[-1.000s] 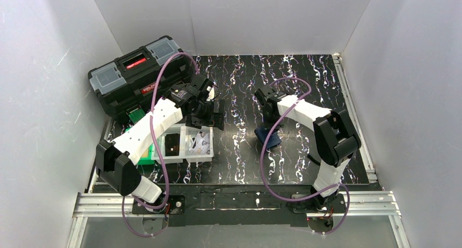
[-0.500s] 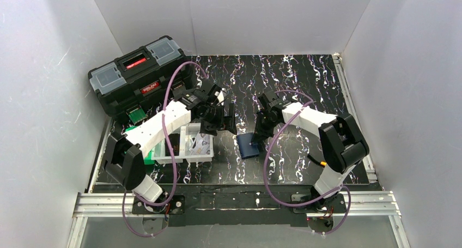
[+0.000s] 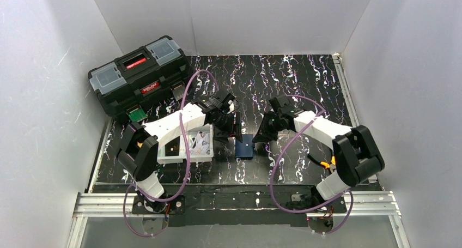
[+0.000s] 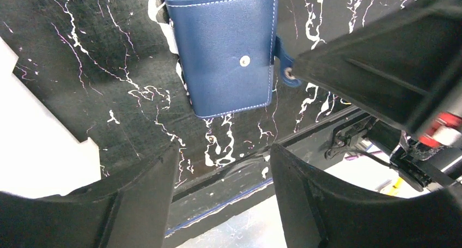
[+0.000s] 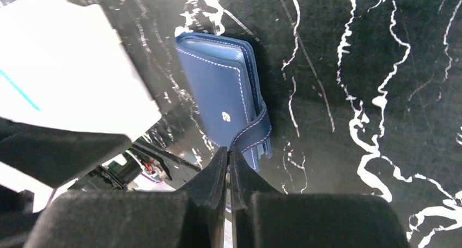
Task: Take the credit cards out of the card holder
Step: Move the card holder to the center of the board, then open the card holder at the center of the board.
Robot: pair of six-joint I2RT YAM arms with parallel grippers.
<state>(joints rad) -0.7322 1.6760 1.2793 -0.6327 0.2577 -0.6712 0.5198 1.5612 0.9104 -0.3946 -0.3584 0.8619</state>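
Tabletop [image 3: 305,79]: black with white marbled streaks, and white walls stand on three sides of it.
Card holder [image 3: 245,146]: we see a navy-blue wallet with pale stitching. It is folded shut and rests on the tabletop near the middle, toward the near edge. It sits just right of the white tray and between the two grippers. We cannot tell whether it lies fully flat.
Inside of the holder: hidden from us. Only thin layered edges show along one side in the wrist views.
Snap stud [image 4: 245,61]: a small metal dot on the upward-facing cover.
Closure strap [image 5: 254,129]: a narrow blue tab that wraps round the holder's edge and sticks out toward the right arm.
Right gripper [image 5: 229,152]: its fingers are pressed almost together and pinch the end of the closure strap. In this way it holds the card holder from the right side.
Left gripper [image 4: 223,155]: its fingers stand apart with nothing between them. It hangs just left and far of the card holder without touching it.
White tray [image 3: 185,159]: a shallow divided bin left of the holder, partly under the left arm.
Printed slips [image 3: 201,143]: they lie in the tray's right compartment.
Toolbox [image 3: 139,73]: black with grey lid pockets and a red label. It is closed and sits at the far left corner, well apart from the holder.
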